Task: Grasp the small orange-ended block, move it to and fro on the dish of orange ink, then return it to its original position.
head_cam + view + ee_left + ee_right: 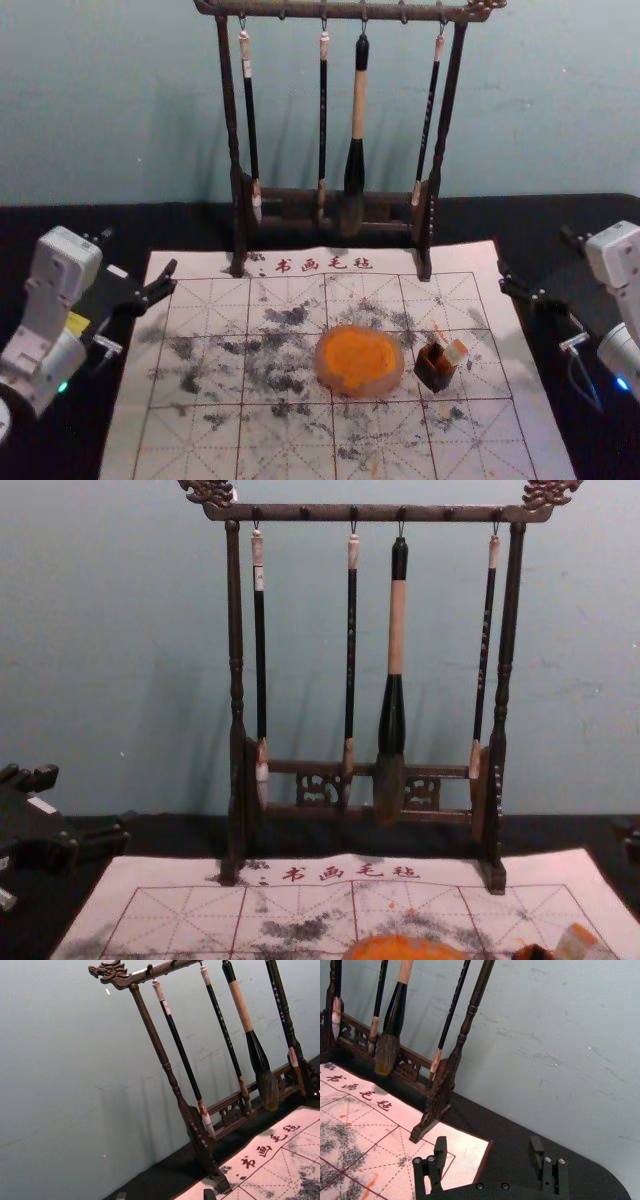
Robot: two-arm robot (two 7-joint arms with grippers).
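The small pale block (455,352) with an orange end rests tilted at a dark brown square holder (435,370); the pale block (577,942) also shows at the chest view's lower right. To their left on the mat lies the round dish of orange ink (360,360), its top edge visible as the dish (405,948) in the chest view. My left gripper (140,254) is open and empty beyond the mat's left edge; the left gripper (165,1195) has its tips at the left wrist view's border. Open and empty, my right gripper (536,254) is off the mat's right side, also the right gripper (488,1147).
A dark wooden rack (330,195) stands across the mat's far end, with several brushes hanging from it, among them a thick brush (392,700). The gridded, ink-stained mat (200,440) lies on a black table (60,225) in front of a pale wall.
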